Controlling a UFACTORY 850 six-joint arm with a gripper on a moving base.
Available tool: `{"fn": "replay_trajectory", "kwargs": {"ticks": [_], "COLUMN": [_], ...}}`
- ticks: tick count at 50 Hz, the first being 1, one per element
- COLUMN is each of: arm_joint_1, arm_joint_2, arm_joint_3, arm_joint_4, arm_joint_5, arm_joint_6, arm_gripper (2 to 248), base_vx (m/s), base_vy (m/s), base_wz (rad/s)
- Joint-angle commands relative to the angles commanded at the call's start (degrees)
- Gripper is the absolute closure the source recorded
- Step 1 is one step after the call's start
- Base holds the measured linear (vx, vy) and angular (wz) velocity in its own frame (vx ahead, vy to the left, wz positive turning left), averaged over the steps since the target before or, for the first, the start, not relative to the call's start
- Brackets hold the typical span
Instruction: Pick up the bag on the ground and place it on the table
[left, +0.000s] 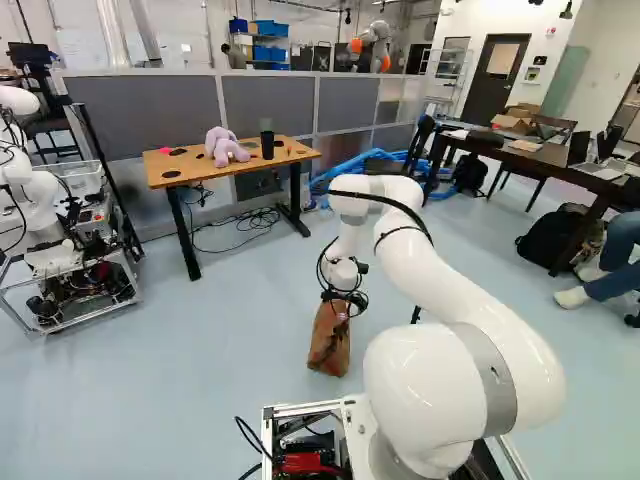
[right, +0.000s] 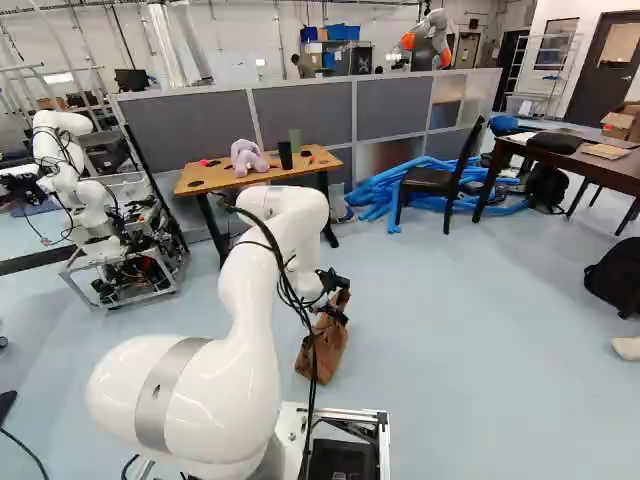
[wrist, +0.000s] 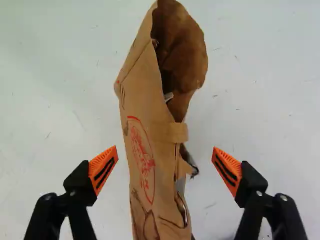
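My arm (right: 300, 215) bends forward and then down to the brown paper bag (right: 322, 350), just below centre in the right base view. The gripper (right: 338, 300) is spread wide, with a gap at each side of the bag. The bag's long axis runs ahead between the fingers, its mouth farther out; it seems to stand on the floor (right: 460, 360).

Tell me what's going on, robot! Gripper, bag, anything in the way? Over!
Gripper open, either side of paper bag. Bag on floor, not gripped. Purple plush toy and dark cup on wooden table, might crowd placing.
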Motion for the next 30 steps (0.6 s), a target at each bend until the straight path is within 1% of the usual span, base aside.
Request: {"fn": "replay_trajectory", "kwargs": {"ticks": [23, 30], "arm_joint_1": [0.0, 0.0], "arm_joint_2": [-5.0, -5.7], "arm_joint_3": [-4.8, -5.5], "arm_joint_4": [0.0, 0.0], "arm_joint_5": [0.0, 0.0], "arm_joint_6": [0.0, 0.0], "arm_gripper": [3, 3], "base_vx": [0.0, 0.0], "base_vy": [0.0, 0.0], "base_wz": [0.0, 0.0]}}
